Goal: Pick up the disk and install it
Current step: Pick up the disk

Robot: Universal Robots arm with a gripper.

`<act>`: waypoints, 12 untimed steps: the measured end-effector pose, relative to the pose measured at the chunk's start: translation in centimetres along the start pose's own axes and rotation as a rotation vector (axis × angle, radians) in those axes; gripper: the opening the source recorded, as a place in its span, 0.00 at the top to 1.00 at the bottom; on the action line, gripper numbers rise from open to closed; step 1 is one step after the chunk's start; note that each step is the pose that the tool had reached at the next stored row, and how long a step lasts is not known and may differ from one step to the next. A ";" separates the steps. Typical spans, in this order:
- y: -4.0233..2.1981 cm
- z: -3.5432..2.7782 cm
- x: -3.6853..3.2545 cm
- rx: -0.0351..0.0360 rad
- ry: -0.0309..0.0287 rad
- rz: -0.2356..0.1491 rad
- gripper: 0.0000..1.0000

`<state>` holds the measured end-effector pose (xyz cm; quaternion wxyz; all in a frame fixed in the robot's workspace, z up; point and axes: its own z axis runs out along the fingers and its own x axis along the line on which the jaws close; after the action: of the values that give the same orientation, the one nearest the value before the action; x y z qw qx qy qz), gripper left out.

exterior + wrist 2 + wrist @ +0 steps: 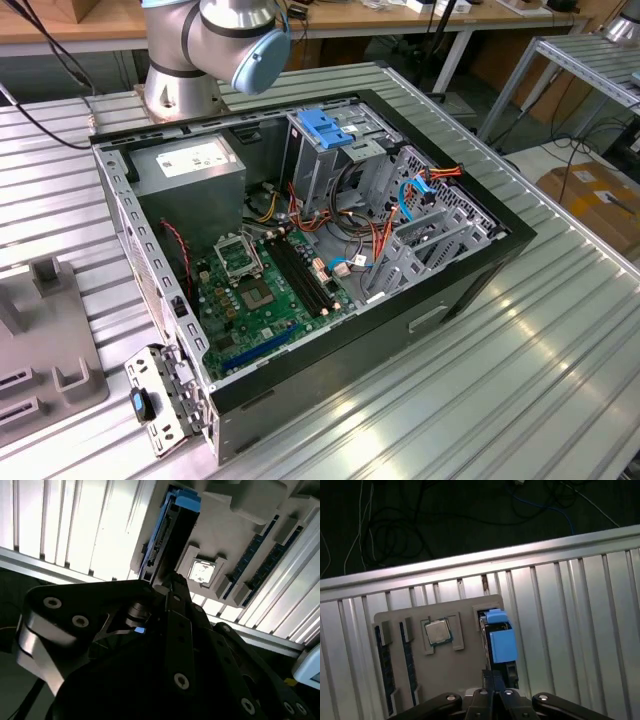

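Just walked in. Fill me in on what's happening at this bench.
A robot arm has its pincer right at the disk, which stands on edge in a slot of a grey holder tray on the slatted metal table. Whether it has a grip on the disk cannot be told. A processor chip and memory sticks sit in the same tray. The open computer case lies on the table, and the disk is not yet installed in it.

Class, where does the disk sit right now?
In the first wrist view, the disk stands on edge in a slot of the grey holder tray, right beside the processor chip.
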<state>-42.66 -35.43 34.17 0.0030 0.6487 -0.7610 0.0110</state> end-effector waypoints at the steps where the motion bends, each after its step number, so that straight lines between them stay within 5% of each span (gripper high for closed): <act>1: -0.02 0.01 0.00 -0.0001 -0.0022 -0.007 0.89; 5: -0.06 0.03 -0.02 0.0002 -0.0081 -0.041 0.89; 12: -0.11 0.11 -0.16 0.0017 -0.0095 -0.071 0.89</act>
<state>-42.53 -35.28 34.06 -0.0008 0.6752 -0.7376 0.0085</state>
